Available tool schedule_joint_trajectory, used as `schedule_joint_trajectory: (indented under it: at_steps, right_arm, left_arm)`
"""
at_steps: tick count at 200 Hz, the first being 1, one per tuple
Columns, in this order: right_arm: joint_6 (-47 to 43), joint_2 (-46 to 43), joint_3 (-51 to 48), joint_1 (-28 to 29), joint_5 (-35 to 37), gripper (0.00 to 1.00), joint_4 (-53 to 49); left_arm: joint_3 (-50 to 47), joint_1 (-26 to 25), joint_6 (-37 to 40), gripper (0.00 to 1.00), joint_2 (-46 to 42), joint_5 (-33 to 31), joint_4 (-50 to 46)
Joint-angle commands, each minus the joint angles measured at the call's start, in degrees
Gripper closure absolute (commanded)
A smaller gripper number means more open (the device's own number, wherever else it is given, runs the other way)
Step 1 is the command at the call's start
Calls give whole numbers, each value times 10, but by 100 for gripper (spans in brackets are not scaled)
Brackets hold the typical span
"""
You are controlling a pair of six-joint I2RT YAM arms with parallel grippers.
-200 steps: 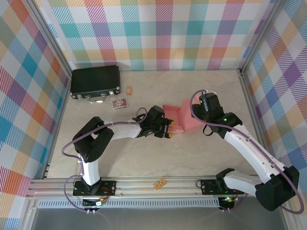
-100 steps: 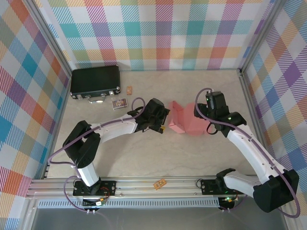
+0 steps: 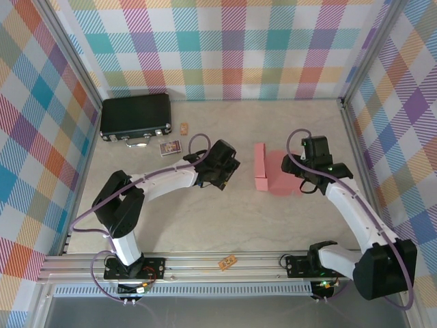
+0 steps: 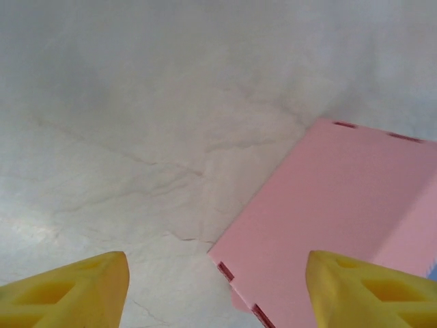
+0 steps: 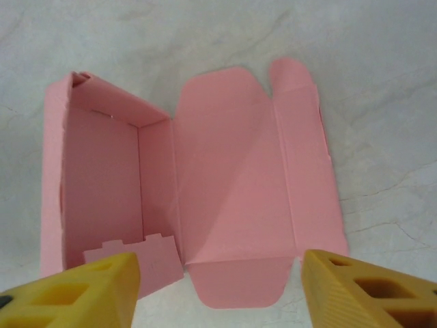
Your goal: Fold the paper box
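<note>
The salmon-pink paper box (image 3: 261, 171) rests on the table right of centre. Its tray part stands up on edge and its lid panel (image 5: 232, 178) lies flat with a rounded flap at each end. My left gripper (image 3: 224, 179) hovers open a little to the left of the box, touching nothing. In the left wrist view an outer wall of the box (image 4: 341, 205) lies ahead between the open yellow fingers of that gripper (image 4: 215, 287). My right gripper (image 3: 300, 176) is open just right of the lid. Its own camera has the gripper (image 5: 218, 273) open above the lid's near flap, holding nothing.
A black hard case (image 3: 135, 116) sits at the back left, with a small card (image 3: 170, 147) and a small orange piece (image 3: 184, 128) near it. An orange tag (image 3: 227, 260) lies on the front rail. Plaid walls and metal posts close in the table.
The left gripper has pulled away from the box, a little leftward and up, and the right one has come down a little. The box, which they had been handling, now stands alone with its lid laid flat.
</note>
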Motion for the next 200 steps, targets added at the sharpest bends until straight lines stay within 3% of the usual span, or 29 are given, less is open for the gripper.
schedule_joint_trajectory:
  at_steps: [1,30,51,75,125,200]
  right_arm:
    - [-9,37,-1,-5,-98,43,34]
    - [-25,94,14,-4,-164,52,57]
    - [-29,141,41,-1,-175,56,50]
    - [-38,180,66,11,-179,60,56]
    - [-56,270,140,57,-159,67,38]
    - [-89,384,256,129,-113,69,-22]
  left_arm:
    - [59,-2,150,34,11,-48,-44]
    - [106,0,311,39,23,-39,-55]
    - [93,8,382,41,17,1,-20]
    - [56,30,396,50,2,50,25]
    - [-37,79,397,53,-39,127,137]
    - [-102,113,401,56,-77,119,148]
